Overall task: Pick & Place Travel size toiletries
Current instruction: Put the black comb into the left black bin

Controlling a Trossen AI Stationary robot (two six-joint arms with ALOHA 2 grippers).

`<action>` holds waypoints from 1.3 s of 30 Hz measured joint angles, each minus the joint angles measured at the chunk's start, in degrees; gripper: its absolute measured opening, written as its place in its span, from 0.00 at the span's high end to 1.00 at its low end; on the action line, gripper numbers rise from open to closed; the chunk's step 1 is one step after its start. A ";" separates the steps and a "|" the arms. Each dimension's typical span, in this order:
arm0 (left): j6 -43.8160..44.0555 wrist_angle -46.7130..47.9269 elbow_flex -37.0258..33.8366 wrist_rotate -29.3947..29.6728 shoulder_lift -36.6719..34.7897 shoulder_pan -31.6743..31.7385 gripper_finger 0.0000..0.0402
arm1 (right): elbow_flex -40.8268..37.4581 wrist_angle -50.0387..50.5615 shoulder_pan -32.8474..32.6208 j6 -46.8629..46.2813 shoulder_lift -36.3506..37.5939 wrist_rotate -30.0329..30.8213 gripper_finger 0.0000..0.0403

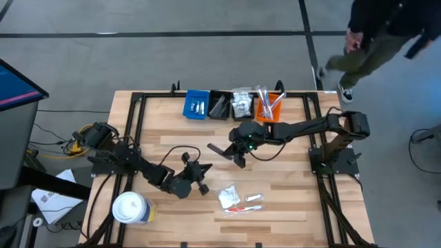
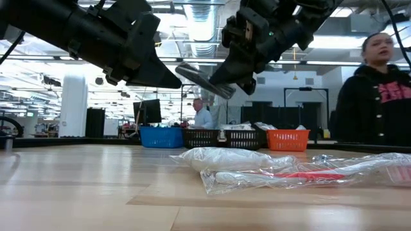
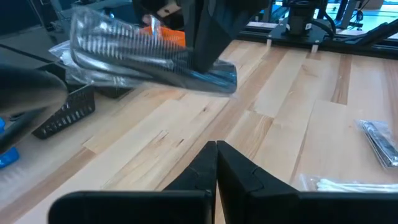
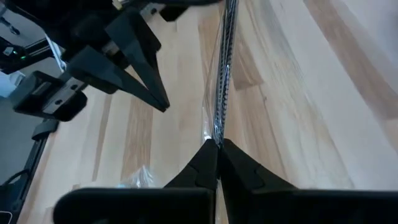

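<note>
My right gripper [image 1: 236, 153] hangs over the table's middle, shut on a black comb in a clear sleeve [image 1: 218, 149], which shows lifted in the low view [image 2: 204, 79]. My left gripper [image 1: 201, 173] hovers shut and empty to the comb's near left; its shut fingers [image 3: 216, 152] point toward the comb [image 3: 149, 56]. More travel size toiletries lie flat on the table nearer the front: a white sachet [image 1: 229, 196], a red stick in a clear wrapper [image 1: 242, 207] and a white stick [image 1: 253, 198]. My right gripper pinches one end of the sleeved comb [image 4: 217, 134] between its two fingertips. The fingers slant down from the table's right, and the comb lies crosswise to them. The comb is lifted clear of the table and tilted, its free end [image 2: 183, 69] higher.
Along the far edge stands a row of small bins: blue [image 1: 196, 105], black [image 1: 219, 105], one with white sachets [image 1: 241, 103], orange [image 1: 270, 108]. A white tub [image 1: 131, 209] stands at the near left corner. A person [image 2: 376, 96] is beyond the far right corner.
</note>
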State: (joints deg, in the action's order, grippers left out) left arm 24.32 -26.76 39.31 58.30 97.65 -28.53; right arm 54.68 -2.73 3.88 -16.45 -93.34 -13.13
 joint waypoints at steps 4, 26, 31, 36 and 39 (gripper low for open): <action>-0.07 0.12 0.00 0.01 0.00 0.00 1.00 | 0.02 -0.23 -0.14 0.59 0.43 0.00 1.00; 1.48 -2.56 0.00 -0.35 -0.04 0.58 1.00 | -11.94 -21.32 -4.66 1.69 11.07 -0.59 1.00; -0.02 -9.59 0.00 -6.79 -0.04 2.55 1.00 | -16.54 -29.70 -6.18 3.74 14.65 -0.78 1.00; -4.52 -19.29 0.00 -15.71 -0.04 4.52 1.00 | -19.74 -38.39 -7.26 4.58 16.49 -2.69 1.00; -7.91 -26.65 0.00 -21.33 -0.04 5.57 1.00 | -20.16 -42.49 -7.21 3.26 16.63 -7.41 1.00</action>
State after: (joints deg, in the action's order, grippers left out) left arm 16.41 -53.42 39.31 36.96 97.60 -22.96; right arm 34.52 -45.21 -3.33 -13.19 -76.71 -20.54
